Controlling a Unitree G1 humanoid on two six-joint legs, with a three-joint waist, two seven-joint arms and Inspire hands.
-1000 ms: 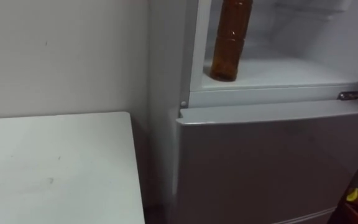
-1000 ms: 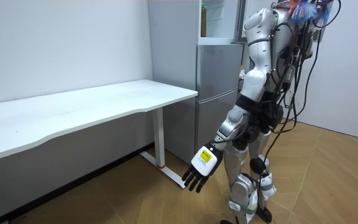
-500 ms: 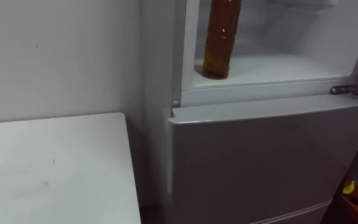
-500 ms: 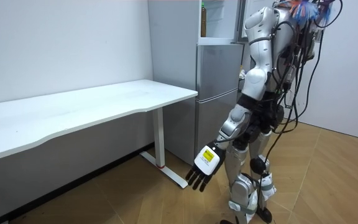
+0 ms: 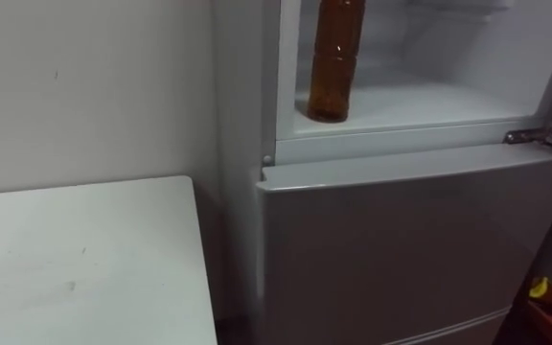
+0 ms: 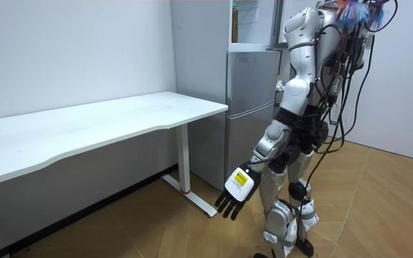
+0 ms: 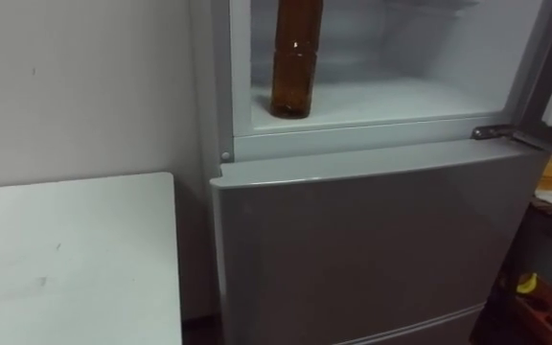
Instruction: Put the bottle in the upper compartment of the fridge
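- Inside the open upper fridge compartment (image 5: 429, 101), in the left eye view, a brown bottle (image 5: 333, 59) stands upright on the white shelf, near the front lip and the left wall; its top runs out of frame; nothing touches it; below, the grey lower door (image 5: 410, 249) is closed; a white table (image 5: 75, 268) sits lower left, just beside the fridge, against a pale wall.
- In the room view, the robot stands upright close in front of the fridge (image 6: 253, 107), the table's end on its left; its left hand (image 6: 235, 197) hangs low beside its leg, fingers relaxed, slightly apart, pointing at the floor, holding nothing; the bottle's shelf lies well above that hand.
- In the right eye view, the same scene; a metal hinge (image 7: 492, 132) sits at the right end of the sill; the bottle's long axis is vertical; the placing looks done, so any further move would likely concern the door, and the hanging arm would have to rise a long way.
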